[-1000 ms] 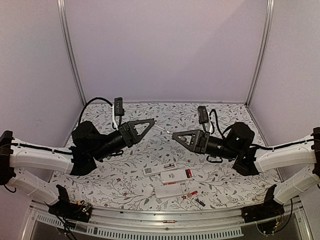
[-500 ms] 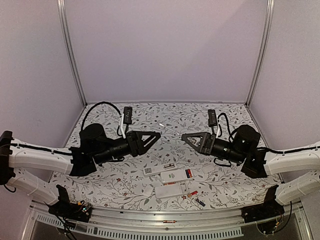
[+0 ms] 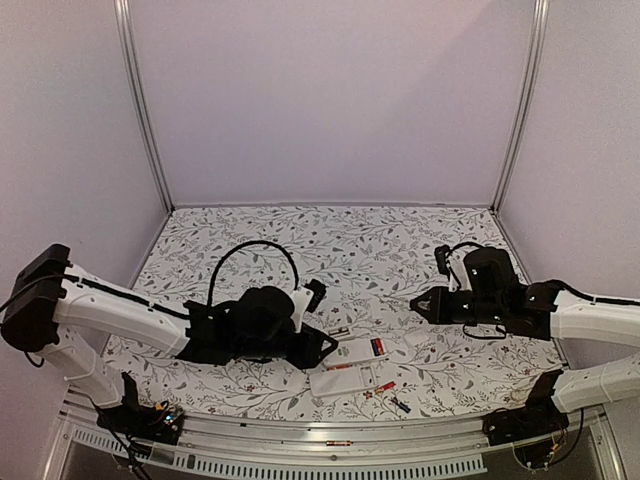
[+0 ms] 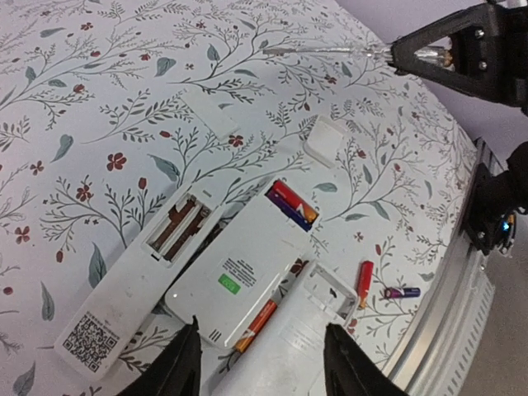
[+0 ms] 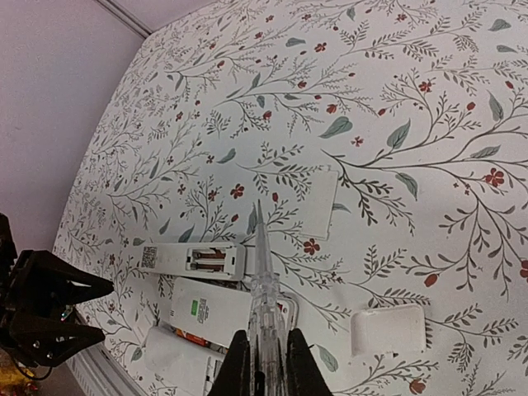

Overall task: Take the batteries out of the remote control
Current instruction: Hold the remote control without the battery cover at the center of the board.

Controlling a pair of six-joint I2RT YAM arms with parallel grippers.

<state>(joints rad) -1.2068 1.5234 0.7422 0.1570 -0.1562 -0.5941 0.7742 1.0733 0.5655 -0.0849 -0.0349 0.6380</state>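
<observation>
Three white remotes lie back-up near the front edge. The middle remote control has red and dark batteries in its open bay. The narrow remote shows brownish batteries and the near remote an empty bay. A red-orange battery lies between the middle and near remotes. A red battery and a dark purple one lie loose on the table. My left gripper hovers open just above the remotes. My right gripper is shut on a clear pointed stick, off to their right.
Two white battery covers lie on the flowered table beyond the remotes. A red-orange cell rests on the metal front rail. White walls close in the back and both sides.
My left gripper let go of the stick, opened, and swung down over the remotes. My right arm drew back to the right and lower, keeping the stick.
</observation>
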